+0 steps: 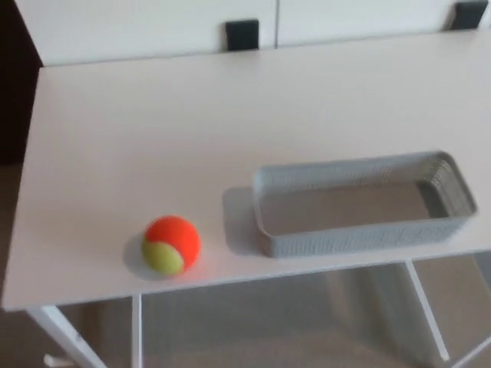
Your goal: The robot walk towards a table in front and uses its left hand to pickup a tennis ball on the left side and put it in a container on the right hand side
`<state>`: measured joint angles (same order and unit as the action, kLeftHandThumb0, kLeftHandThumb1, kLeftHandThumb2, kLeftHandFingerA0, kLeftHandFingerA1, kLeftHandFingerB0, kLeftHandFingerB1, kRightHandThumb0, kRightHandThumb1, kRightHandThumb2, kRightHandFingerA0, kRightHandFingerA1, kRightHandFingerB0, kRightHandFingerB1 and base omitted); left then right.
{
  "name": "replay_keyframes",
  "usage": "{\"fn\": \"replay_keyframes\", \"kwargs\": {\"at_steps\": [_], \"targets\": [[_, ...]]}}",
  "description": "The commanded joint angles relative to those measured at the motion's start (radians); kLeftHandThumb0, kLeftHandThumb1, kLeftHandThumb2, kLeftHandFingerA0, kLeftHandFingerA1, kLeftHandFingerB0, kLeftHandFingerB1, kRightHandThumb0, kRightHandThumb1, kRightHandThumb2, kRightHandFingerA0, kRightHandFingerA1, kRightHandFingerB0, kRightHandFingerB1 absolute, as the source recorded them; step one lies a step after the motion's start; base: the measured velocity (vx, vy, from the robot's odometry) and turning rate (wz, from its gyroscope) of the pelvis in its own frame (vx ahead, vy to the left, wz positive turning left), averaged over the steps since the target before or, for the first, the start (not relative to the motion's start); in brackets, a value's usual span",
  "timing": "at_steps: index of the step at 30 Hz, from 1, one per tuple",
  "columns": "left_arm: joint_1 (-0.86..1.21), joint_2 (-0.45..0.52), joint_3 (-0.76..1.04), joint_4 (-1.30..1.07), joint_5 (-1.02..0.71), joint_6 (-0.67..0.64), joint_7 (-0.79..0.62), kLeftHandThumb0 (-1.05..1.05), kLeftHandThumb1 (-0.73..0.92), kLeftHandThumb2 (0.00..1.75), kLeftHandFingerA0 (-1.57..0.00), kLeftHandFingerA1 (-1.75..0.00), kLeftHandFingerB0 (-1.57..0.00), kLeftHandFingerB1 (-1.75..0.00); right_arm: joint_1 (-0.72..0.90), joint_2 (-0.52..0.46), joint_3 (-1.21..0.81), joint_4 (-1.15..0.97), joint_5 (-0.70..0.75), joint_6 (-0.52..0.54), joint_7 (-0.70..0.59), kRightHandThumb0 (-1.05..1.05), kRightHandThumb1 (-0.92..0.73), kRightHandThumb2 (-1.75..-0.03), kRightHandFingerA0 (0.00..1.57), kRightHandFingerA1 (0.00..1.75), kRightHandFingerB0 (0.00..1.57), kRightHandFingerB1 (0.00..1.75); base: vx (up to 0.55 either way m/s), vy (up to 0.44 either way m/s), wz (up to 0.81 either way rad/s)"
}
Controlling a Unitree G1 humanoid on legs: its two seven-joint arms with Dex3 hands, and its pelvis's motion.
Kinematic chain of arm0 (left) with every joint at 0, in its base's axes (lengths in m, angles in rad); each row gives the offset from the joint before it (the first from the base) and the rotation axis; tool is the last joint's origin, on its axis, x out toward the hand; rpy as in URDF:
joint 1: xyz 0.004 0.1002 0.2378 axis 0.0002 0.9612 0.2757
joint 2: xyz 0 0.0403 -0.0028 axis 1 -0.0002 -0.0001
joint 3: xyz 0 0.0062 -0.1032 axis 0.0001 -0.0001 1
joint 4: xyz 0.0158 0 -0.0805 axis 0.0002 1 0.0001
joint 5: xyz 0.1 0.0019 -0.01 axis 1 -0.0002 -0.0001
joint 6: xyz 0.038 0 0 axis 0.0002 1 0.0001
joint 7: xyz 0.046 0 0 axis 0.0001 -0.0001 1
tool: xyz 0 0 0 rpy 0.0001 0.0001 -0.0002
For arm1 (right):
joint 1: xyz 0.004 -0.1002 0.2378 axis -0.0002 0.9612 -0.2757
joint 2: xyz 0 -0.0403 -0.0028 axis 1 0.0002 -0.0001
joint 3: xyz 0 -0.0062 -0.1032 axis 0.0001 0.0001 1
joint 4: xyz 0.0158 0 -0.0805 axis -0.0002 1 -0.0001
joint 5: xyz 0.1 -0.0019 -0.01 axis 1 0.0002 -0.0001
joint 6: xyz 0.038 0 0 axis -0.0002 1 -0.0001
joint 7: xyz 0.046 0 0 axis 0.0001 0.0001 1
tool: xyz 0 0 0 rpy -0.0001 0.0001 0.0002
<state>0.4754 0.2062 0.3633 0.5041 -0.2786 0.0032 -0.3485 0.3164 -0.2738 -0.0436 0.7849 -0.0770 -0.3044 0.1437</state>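
Observation:
An orange and yellow-green tennis ball (171, 244) rests on the white table (192, 130), near the front edge on the left side. To its right stands a grey perforated rectangular container (360, 238), with nothing inside it, close to the front edge. A gap of bare tabletop separates ball and container. Neither of my hands shows in the head view.
The table's white legs (57, 333) show below the front edge. Behind the table runs a white wall or cabinet front with two dark fittings (242, 34). A dark strip (15, 92) lies beyond the table's left edge.

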Motion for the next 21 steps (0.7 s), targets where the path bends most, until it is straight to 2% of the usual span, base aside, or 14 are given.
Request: {"fn": "replay_keyframes", "kwargs": {"at_steps": [1,9,13,16,21], "targets": [[-0.004,0.013,0.001,0.011,0.007,-0.01,0.0,0.04,0.44,0.88,-0.44,-0.61,-0.2,-0.5,0.003,-0.005,-0.007,-0.014,0.007,0.001,-0.003,-0.43,-0.58,-0.58,0.71,0.52,0.45,0.41,0.08,0.181,0.03],[-0.008,0.013,0.0,0.014,0.004,-0.009,-0.004,0.04,0.44,0.88,-0.42,-0.61,-0.2,-0.51,0.007,-0.005,-0.002,-0.029,-0.005,0.027,-0.014,-0.45,-0.59,-0.59,0.72,0.5,0.45,0.4,0.06,0.058,0.04],[0.003,0.014,-0.004,0.005,0.012,-0.02,-0.002,0.03,0.43,0.88,-0.45,-0.62,-0.21,-0.51,0.008,-0.001,-0.002,0.0,-0.003,-0.006,-0.013,-0.44,-0.59,-0.59,0.71,0.53,0.46,0.42,0.04,-0.117,0.07],[0.006,0.015,-0.002,0.005,0.006,-0.012,-0.006,0.03,0.44,0.88,-0.45,-0.62,-0.2,-0.5,0.007,-0.002,-0.002,0.026,-0.001,-0.039,-0.008,-0.44,-0.59,-0.58,0.71,0.54,0.47,0.43,0.03,-0.336,-0.14],[0.002,0.017,-0.003,0.019,0.012,-0.02,-0.003,0.02,0.44,0.88,-0.38,-0.59,-0.2,-0.5,0.013,-0.012,0.013,0.014,-0.022,-0.028,-0.022,-0.48,-0.6,-0.59,0.72,0.52,0.47,0.4,0.02,-0.02,-0.04]]}}
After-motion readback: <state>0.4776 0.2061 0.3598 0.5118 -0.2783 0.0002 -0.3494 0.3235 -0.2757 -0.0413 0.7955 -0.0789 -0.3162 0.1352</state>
